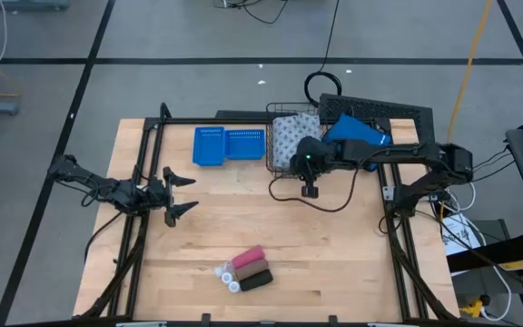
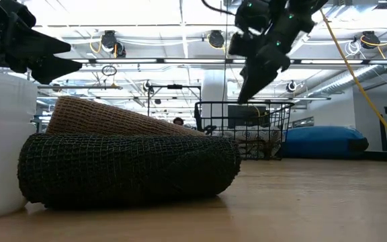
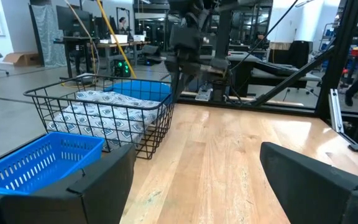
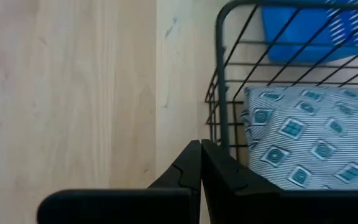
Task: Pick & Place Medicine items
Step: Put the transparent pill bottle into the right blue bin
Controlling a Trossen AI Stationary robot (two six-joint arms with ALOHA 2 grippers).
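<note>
The grey-white patterned soft pack lies inside a black wire basket at the table's far middle. My right gripper hangs shut and empty above the table, just off the basket's near edge, pointing slantwise down. Near the front edge lie the pink block, the dark block and two small white bottles, all resting on the wood. My left gripper waits open and level at the table's left.
Two blue perforated trays stand left of the basket. A bright blue padded pouch and a dark keyboard-like slab lie at the far right. Bare wood spreads between the basket and the front items.
</note>
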